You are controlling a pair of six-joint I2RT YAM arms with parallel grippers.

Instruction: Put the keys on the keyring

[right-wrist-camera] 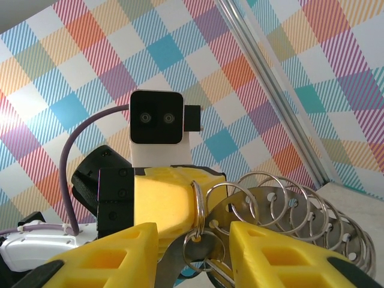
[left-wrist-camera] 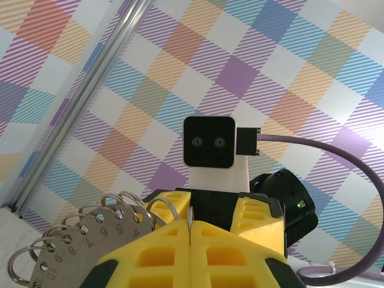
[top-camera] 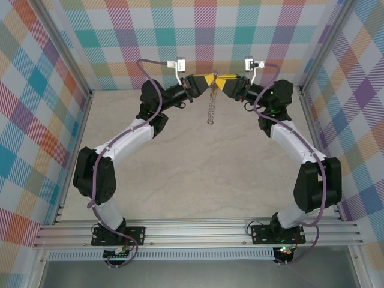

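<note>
Looking down on a pale marbled table (top-camera: 180, 180) boxed in by bright plaid walls (top-camera: 36, 120). Starting at the left: left arm (top-camera: 129, 138), black and white, bending up from the near edge and reaching toward far centre. Ending in the left gripper (top-camera: 208, 80), yellow fingers pressed flat together, tip to tip with its partner above the table. Hanging just below that meeting point, the keyring (top-camera: 211, 108), reading from above as a short silvery chain dangling clear of the table. Moving right: right gripper (top-camera: 224, 81), then the right arm (top-camera: 291, 141), mirroring the left one back to the near edge.

Viewed from the left wrist: keyring (left-wrist-camera: 72, 246) at lower left, seen as a flat metal strip stamped with numbers and threaded with a row of split rings. Left gripper (left-wrist-camera: 189, 246) in the middle, closed, with a thin sliver of ring wire pinched in the seam. Right gripper (left-wrist-camera: 213, 207) facing it just beyond, under its camera block (left-wrist-camera: 209, 142).

Viewed from the right wrist: left gripper (right-wrist-camera: 168, 192) left of centre, clamping one ring. Right gripper (right-wrist-camera: 195, 255) in the foreground, fingers partly spread, with a small ring sitting in the gap; contact with either pad impossible to judge. Keyring (right-wrist-camera: 282, 210) fanning its strip and rings out to the right.
</note>
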